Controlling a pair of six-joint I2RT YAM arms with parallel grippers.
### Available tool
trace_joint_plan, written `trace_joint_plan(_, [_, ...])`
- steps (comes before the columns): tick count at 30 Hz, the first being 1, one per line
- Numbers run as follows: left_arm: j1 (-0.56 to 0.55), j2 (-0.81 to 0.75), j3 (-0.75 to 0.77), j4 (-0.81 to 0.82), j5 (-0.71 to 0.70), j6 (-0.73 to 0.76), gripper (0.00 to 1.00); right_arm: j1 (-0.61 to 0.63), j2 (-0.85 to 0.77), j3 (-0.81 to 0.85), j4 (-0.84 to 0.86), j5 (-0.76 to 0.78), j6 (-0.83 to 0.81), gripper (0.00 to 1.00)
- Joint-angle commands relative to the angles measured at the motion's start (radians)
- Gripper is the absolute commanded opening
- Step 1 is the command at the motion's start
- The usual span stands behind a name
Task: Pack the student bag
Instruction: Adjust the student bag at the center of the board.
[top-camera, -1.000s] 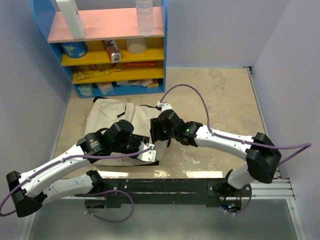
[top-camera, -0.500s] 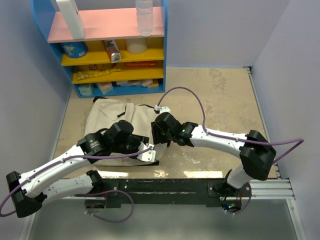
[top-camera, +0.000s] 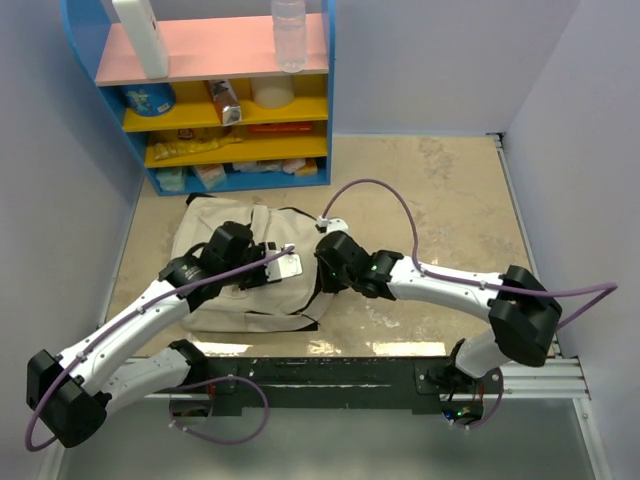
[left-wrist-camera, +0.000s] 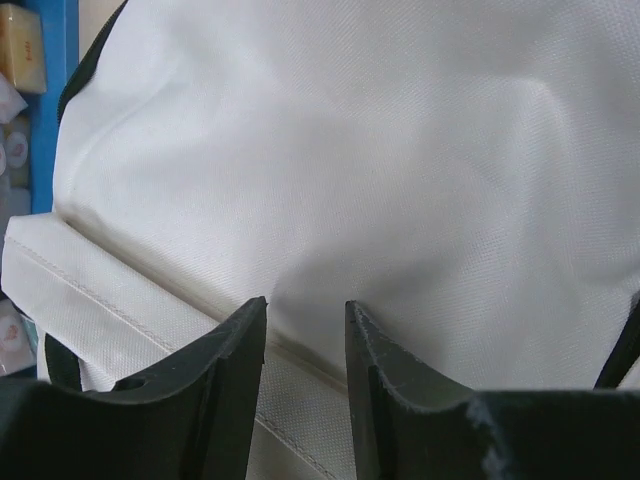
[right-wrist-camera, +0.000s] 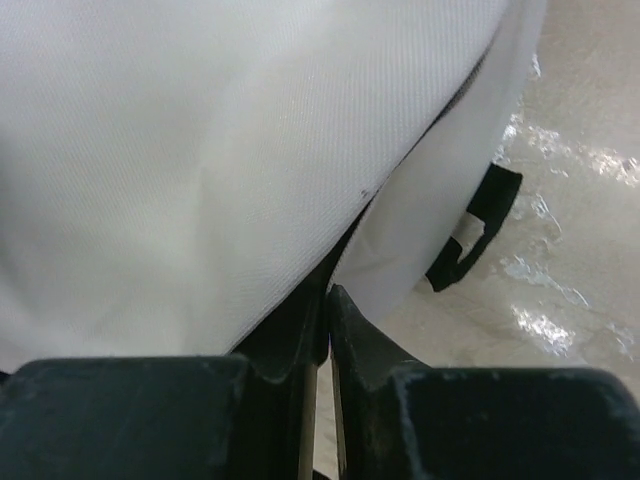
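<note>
The bag (top-camera: 250, 308) lay flat on the table (top-camera: 440, 200) at left of centre in the overhead view, below the shelf (top-camera: 220, 50) in the upper left, its long axis running roughly left to right across the frame. Both arms reached it, from different sides. The left gripper (top-camera: 268, 262) hung over the middle of the cloth panel, and its wrist view showed the left gripper (left-wrist-camera: 305, 340) with its jaws partly apart, pale cloth showing through the gap. A stitched fold (left-wrist-camera: 130, 290) ran just beyond the tips, and no cloth could be seen caught between them. The right gripper (top-camera: 322, 268) sat at the bag's right edge, so the bag lay wholly to its left. Up close the right gripper (right-wrist-camera: 328, 300) had its jaws drawn almost together, only a thin slit between them, with the tips right at the dark seam (right-wrist-camera: 455, 100) that ran along that edge. Whether a tab or a thin lip of cloth was pinched there could not be told. A black strap (right-wrist-camera: 470, 240) lay on the table just beyond. By these pictures the right arm was the nearer to the opening edge — any pull would likely run along the dark seam — while the left stood placed to steady the panel.
</note>
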Motion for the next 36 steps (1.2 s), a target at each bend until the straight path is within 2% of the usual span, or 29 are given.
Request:
trace_joint_plan(1, [0.016,0.005,-0.037,-0.003,0.024,0.008,0.41,0.010,-0.114,-0.063,-0.019,0.040,0.040,0.11])
trace_joint_plan(11, [0.022,0.022,-0.077,0.025,0.016,0.000,0.41,0.064,-0.223,-0.199,-0.025,0.038,0.115,0.13])
trace_joint_plan(15, [0.022,0.034,-0.075,0.025,0.019,-0.007,0.41,0.070,-0.229,-0.213,-0.049,0.040,0.115,0.19])
trace_joint_plan(17, [0.022,0.034,-0.072,0.025,0.022,-0.012,0.41,0.071,-0.252,-0.219,-0.054,0.040,0.106,0.33])
trace_joint_plan(19, [0.022,0.034,-0.062,0.029,0.025,-0.023,0.41,0.071,-0.275,-0.209,-0.060,0.058,0.093,0.41])
trace_joint_plan(25, [0.022,0.056,0.044,-0.027,0.074,-0.057,0.46,0.070,-0.400,-0.123,-0.115,0.110,-0.015,0.59])
trace_joint_plan(27, [0.024,0.061,0.075,-0.044,0.099,-0.060,0.48,0.071,-0.459,-0.118,-0.102,0.101,-0.083,0.60])
trace_joint_plan(30, [0.022,0.062,0.122,-0.080,0.137,-0.058,0.51,0.070,-0.497,-0.130,-0.059,-0.003,-0.193,0.60])
trace_joint_plan(31, [0.024,0.059,0.138,-0.090,0.148,-0.058,0.51,0.070,-0.500,-0.141,-0.040,-0.081,-0.221,0.59])
trace_joint_plan(36, [0.019,0.050,0.164,-0.104,0.177,-0.046,0.52,0.071,-0.487,-0.182,0.037,-0.256,-0.365,0.54])
